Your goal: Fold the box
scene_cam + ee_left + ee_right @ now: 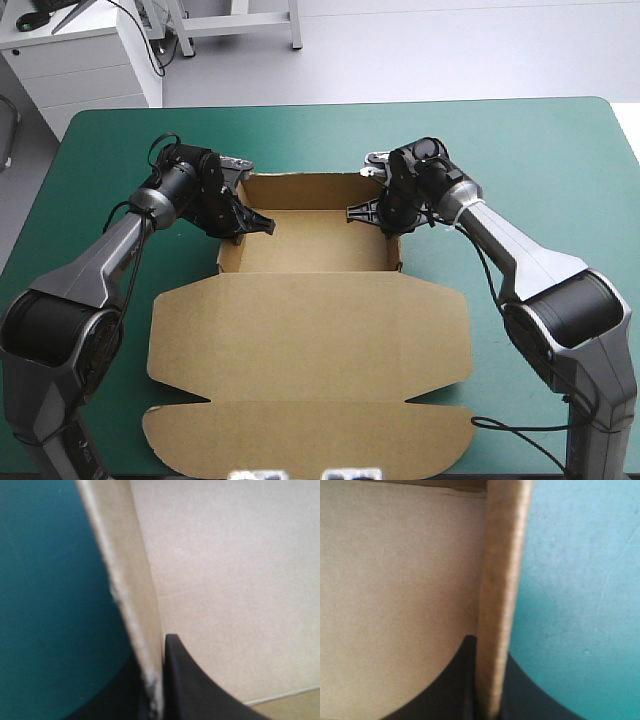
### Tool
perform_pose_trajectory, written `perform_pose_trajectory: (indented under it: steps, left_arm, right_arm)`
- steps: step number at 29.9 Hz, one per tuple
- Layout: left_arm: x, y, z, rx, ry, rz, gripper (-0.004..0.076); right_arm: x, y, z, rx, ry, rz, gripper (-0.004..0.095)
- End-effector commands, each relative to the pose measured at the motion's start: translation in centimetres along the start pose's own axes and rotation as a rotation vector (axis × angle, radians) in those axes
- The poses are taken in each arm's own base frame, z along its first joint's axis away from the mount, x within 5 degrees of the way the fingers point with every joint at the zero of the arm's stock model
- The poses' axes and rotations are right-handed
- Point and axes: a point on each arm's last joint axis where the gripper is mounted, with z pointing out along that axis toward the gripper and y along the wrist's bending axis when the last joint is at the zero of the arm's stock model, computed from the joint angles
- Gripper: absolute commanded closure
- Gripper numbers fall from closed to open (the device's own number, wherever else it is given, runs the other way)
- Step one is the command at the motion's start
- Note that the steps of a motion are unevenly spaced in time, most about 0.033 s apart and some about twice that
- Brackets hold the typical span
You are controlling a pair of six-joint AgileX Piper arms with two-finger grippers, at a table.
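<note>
– Brown box (310,320) is sitting mid-table on the teal-green cover (520,160). Tray (310,255) is standing at the far end with its walls up; lid (300,370) is lying flat toward the near edge.
– Left arm doing what?
– Left gripper (250,225) is pinching the tray's left wall (135,605). In its wrist view the board edge is running up between the black fingers (195,690), one inside the tray, one out over the cover, all but closed on the sheet.
– Right?
– Right gripper (372,213) is doing the same on the right wall (500,605). Fingers are straddling it, inner one on the tray side, outer one on the cover side, clamping the board.
– Walls holding shape?
– Both side walls are standing roughly upright in the high view, and the far wall (300,190) is standing too. Front flap (310,440) of the lid is reaching almost to the near table edge.
</note>
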Motion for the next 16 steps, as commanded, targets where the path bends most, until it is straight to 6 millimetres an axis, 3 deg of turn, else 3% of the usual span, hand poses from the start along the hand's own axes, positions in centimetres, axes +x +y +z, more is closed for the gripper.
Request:
perform_pose_trajectory:
  steps: [1, 4, 7, 11, 16]
  left_arm:
    - [-0.2, -0.9, -0.6, 0.041, -0.03, 0.07, 0.0731]
    - [-0.2, -0.9, -0.6, 0.034, -0.027, 0.108, 0.0727]
    - [-0.1, -0.8, -0.6, 0.026, -0.019, 0.112, 0.0692]
    - [0.0, -0.6, -0.6, 0.008, -0.007, 0.121, 0.0558]
    - [-0.3, -0.7, -0.9, 0.01, -0.047, 0.122, 0.0349]
  right_arm:
    - [-0.9, 1.1, -2.3, -0.09, -0.109, -0.026, 0.0921]
    - [-1.0, 0.9, -2.9, -0.06, -0.105, -0.066, 0.0842]
    - [-1.2, 0.4, -3.5, -0.005, -0.106, -0.084, 0.0619]
    - [-1.8, 0.0, -4.4, 0.048, -0.15, -0.038, 0.0352]
    - [-2.3, 0.2, -5.3, 0.036, -0.184, -0.034, 0.0313]
